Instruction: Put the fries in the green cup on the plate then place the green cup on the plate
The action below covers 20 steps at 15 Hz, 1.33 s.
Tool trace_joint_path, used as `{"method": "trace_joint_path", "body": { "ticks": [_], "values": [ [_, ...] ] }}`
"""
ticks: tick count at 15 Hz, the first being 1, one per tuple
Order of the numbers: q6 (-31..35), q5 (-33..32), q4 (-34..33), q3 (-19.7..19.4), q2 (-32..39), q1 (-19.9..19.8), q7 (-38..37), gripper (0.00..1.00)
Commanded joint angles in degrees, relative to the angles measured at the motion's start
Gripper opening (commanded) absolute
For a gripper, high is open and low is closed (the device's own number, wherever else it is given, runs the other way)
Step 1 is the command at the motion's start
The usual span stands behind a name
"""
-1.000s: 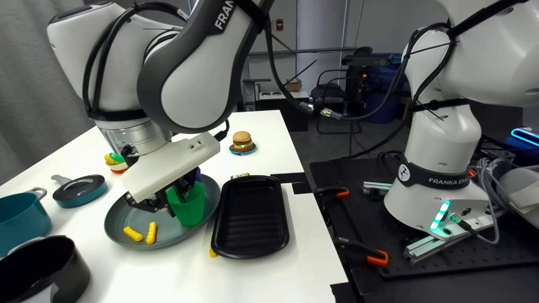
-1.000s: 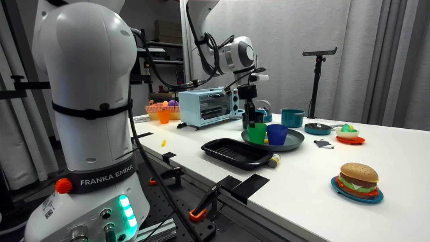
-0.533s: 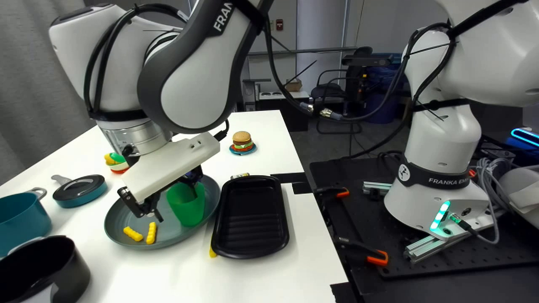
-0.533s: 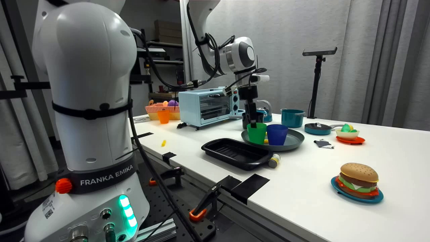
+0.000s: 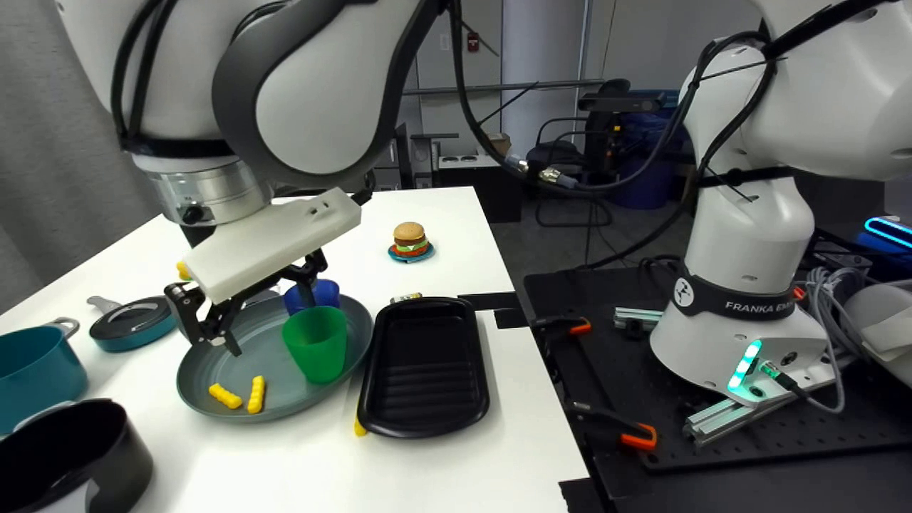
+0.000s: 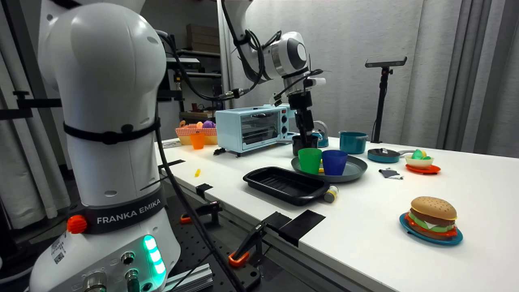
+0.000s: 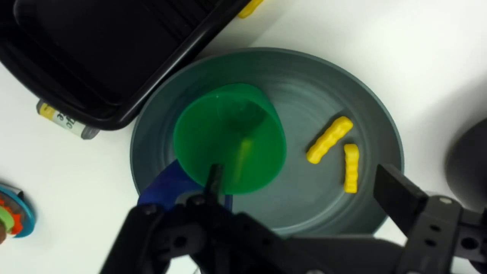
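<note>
Yellow stick-shaped toy fries point(image 7: 329, 140) lay right of the tapered green plastic cup point(image 7: 224, 140), wrist view. Hand point(image 7: 299, 170) was spread. Pinching one crosswise at mid-length seemed best.

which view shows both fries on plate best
Wrist view: both fries show large and uncovered. An exterior view has them smaller on the plate; in an exterior view, just yellow bits beside the green cup.

The glossy white jointed arm with dark grey trim point(image 5: 320, 100) is bent downward. Below its silvery wrist collar point(image 5: 208, 194), the black two-fingered gripper point(image 5: 271, 326) points down, fingers point(image 7: 397, 198) spread wide.
</note>
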<state>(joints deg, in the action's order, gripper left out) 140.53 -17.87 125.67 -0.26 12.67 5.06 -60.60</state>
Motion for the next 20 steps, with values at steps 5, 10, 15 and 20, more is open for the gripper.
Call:
{"method": "trace_joint_path", "body": {
  "ticks": [5, 10, 15, 20],
  "values": [
    [-7.65, 0.51, 0.73, 0.25, -9.83, -0.36, 16.71, 1.0],
    [-13.78, -1.0, 0.98, 0.77, -15.8, -1.0, 19.59, 1.0],
    [-18.66, -1.04, 1.78, 2.04, -20.84, -1.63, 19.02, 1.0],
    [-17.89, -0.5, 0.77, 2.63, -19.44, -2.06, 18.79, 1.0]
  ]
}}
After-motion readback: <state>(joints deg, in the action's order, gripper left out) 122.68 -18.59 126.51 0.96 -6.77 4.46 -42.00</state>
